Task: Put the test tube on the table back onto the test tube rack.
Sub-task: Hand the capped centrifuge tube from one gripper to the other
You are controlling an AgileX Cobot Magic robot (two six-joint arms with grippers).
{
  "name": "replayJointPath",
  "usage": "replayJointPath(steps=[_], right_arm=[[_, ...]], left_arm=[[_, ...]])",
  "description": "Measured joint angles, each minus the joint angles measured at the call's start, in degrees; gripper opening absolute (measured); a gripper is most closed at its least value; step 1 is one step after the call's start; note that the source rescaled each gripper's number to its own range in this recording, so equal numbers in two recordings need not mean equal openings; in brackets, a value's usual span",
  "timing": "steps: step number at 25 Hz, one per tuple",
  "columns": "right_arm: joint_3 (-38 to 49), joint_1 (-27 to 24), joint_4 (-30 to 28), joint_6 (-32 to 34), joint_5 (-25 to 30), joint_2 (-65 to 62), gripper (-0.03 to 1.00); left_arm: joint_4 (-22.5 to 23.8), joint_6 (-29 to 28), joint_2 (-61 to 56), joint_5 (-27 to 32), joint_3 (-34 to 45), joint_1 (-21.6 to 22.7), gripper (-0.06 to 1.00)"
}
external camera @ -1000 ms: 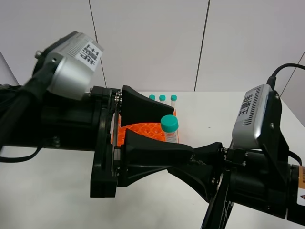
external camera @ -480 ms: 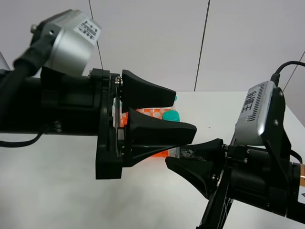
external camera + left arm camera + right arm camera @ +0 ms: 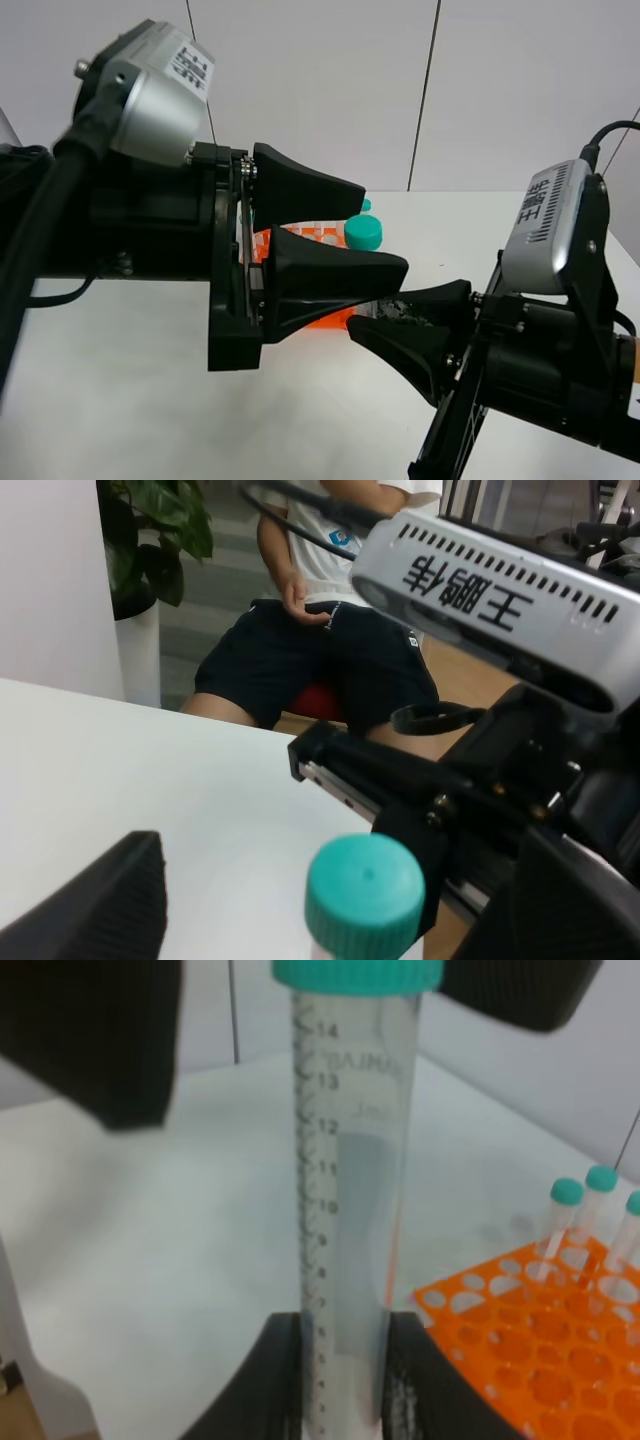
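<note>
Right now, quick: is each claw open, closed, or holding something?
Left claw: open, its two halves either side of the teal cap, not touching it.
Right claw: closed on the test tube, gripping its lower end.

Teal-capped test tube point(image 3: 345, 1210) upright, orange test tube rack point(image 3: 520, 1352) on table point(image 3: 150, 1250)

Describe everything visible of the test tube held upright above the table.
The test tube is slim clear plastic with a teal screw cap and printed black graduations. It stands roughly upright, its lower end clamped in the right hand, off the table. The left hand's open fingers flank its cap without gripping it.
</note>
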Motion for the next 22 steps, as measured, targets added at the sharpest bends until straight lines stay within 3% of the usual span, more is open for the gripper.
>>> replayJointPath(steps=[6, 16, 22], right_arm=[[0.0, 0.0, 0.5, 0.0, -0.1, 0.0, 0.00], [0.0, 0.0, 0.7, 0.0, -0.1, 0.0, 0.00], [0.0, 0.0, 0.7, 0.0, -0.1, 0.0, 0.00]], left_arm=[[0.0, 0.4, 0.0, -0.8, 0.0, 0.0, 0.60], [0.0, 0.7, 0.0, -1.2, 0.0, 0.0, 0.58], [0.0, 1.6, 0.0, -1.2, 0.0, 0.0, 0.37]])
